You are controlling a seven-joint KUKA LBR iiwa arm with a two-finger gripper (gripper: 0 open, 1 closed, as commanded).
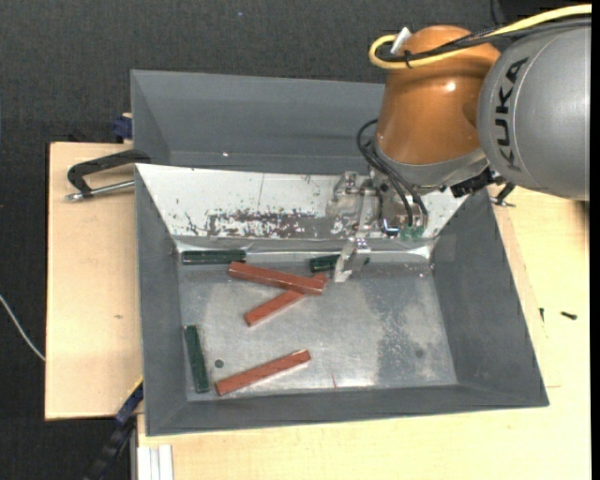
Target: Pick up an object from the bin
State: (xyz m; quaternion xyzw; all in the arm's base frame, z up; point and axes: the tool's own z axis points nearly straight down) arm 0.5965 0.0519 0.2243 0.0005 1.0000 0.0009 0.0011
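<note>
- The gripper [343, 270] hangs low at the right end of the upper red-brown stick [277, 278] — open or closed, I cannot tell.
- A short dark green piece [325, 263] lies just behind that end.
- The stick looks stiff, light and flat-sided — probably best pinched across its narrow width, nearer its middle, clear of the green piece.

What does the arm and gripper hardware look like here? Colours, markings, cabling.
The arm link is a rounded silver-grey shell with black KUKA lettering. At the wrist sits a glossy, bulbous orange cover. A yellow cable loops over its top, and thin black cables run beneath it towards the gripper, a small bare-metal assembly.
</note>
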